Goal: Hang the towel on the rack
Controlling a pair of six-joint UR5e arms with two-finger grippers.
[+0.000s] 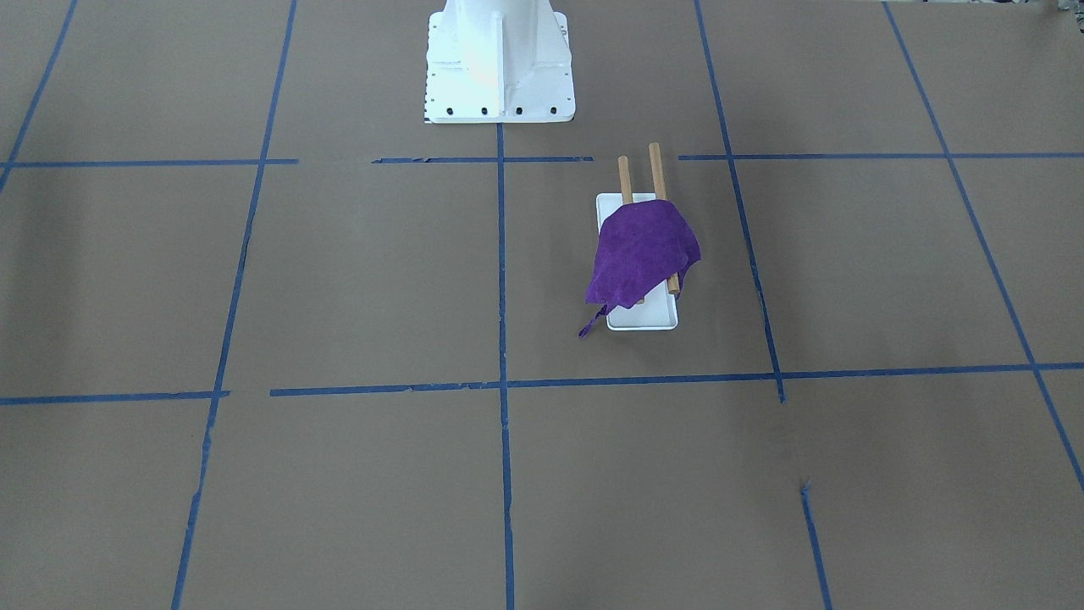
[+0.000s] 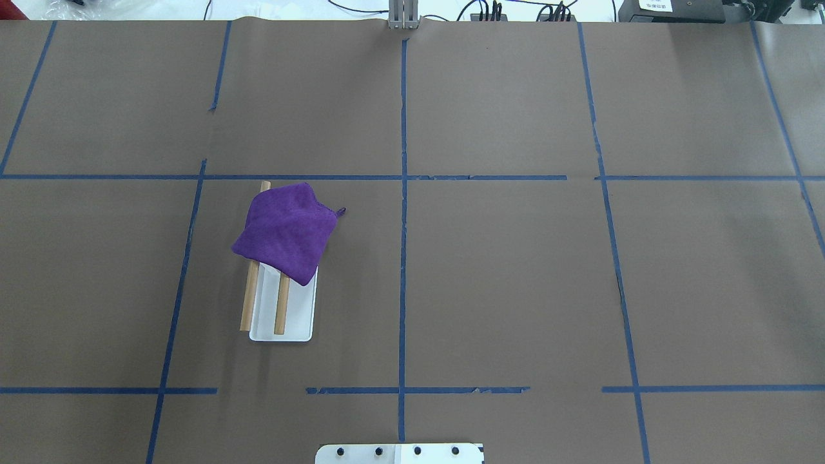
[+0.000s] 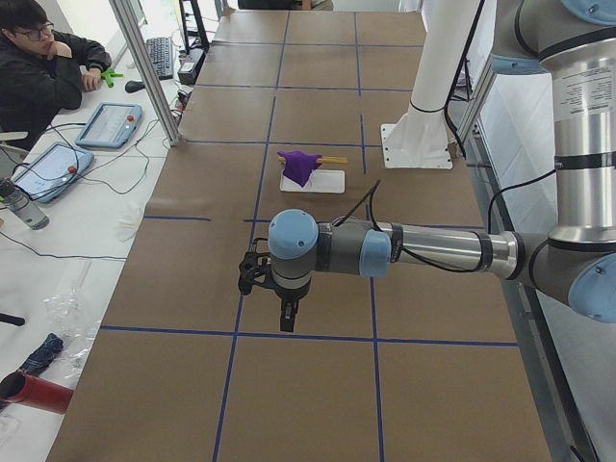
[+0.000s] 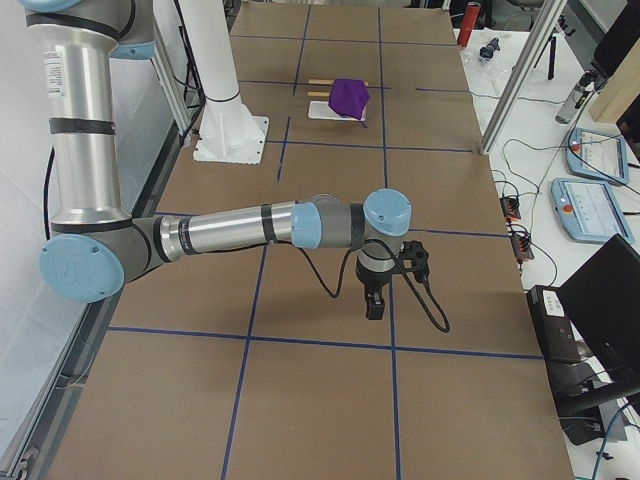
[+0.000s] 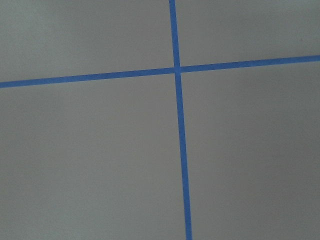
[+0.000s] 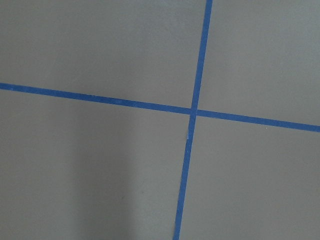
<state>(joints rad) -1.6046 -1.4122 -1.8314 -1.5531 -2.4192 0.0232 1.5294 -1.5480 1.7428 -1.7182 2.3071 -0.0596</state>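
Note:
The purple towel lies draped over the far ends of the rack's two wooden dowels. Its loop tag hangs down beside the white base. Towel and rack sit left of centre in the overhead view. My left gripper hangs over the table's near end, far from the rack. My right gripper hangs over the opposite end, far from the towel. I cannot tell whether either is open or shut. Both wrist views show only brown paper and blue tape.
The large white pedestal with bolt holes stands at the robot's side of the table, close to the rack. Blue tape lines grid the brown table cover. An operator sits beside the table with tablets and cables.

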